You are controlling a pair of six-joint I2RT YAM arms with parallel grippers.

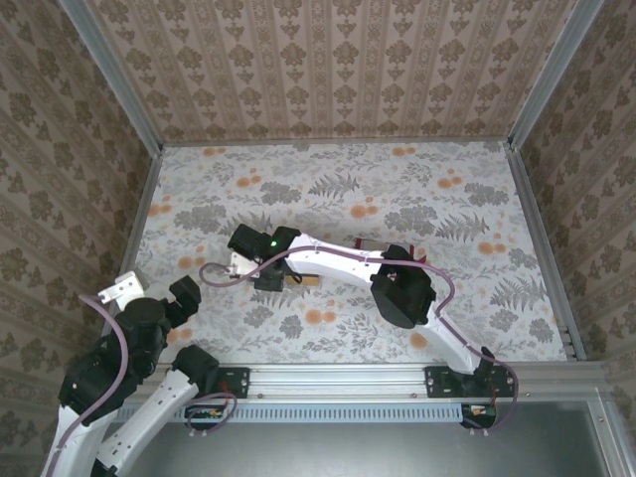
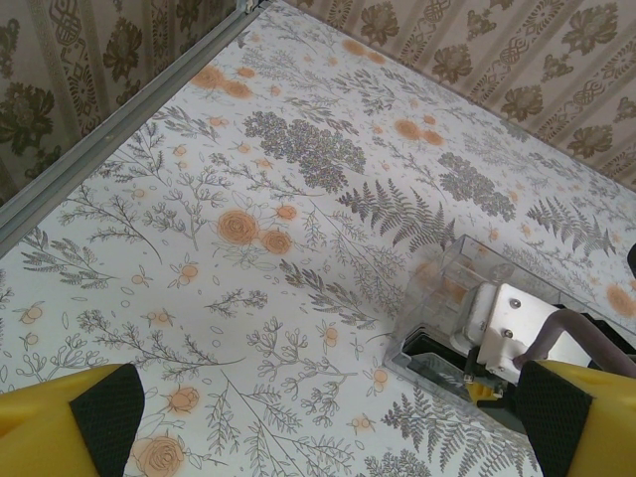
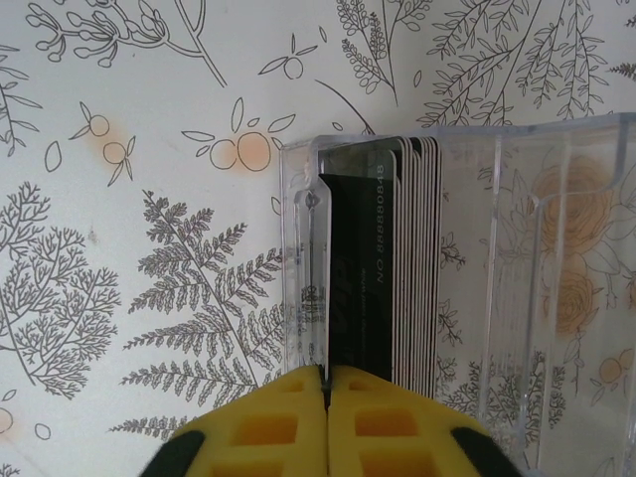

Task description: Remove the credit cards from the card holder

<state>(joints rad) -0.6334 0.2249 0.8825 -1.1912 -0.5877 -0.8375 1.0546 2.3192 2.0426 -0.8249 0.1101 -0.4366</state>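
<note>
Right gripper pressed together at the left wall of the holder; left gripper spread wide, holding nothing.
Right wrist view: the yellow fingers at bottom centre meet on a hairline seam. The seam lines up with the front card's left edge and the clear wall; whether either is nipped cannot be told. Dark cards are stacked in the holder's left compartment, centre of frame. Left wrist view: the fingers occupy both lower corners over the table, with the holder at lower right.
</note>
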